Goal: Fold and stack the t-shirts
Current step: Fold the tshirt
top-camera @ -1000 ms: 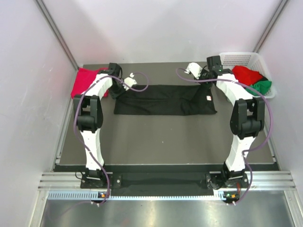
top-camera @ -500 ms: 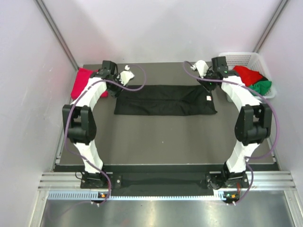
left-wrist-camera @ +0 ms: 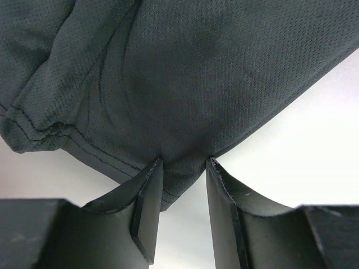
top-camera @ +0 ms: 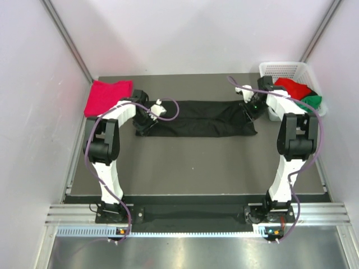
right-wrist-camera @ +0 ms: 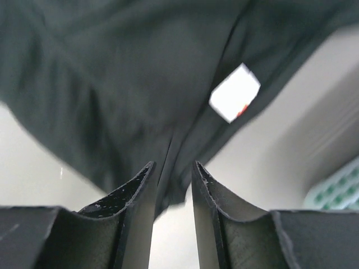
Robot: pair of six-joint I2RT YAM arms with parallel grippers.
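Top external: both arms had dropped to the black t-shirt (top-camera: 196, 119) ends. Both jaws, shut before, stood parted astride its hem. Next fold likely imminent.

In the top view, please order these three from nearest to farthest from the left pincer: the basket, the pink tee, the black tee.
1. black tee: the left pincer is at its left end.
2. pink tee: in the far-left corner.
3. basket: in the far-right corner.
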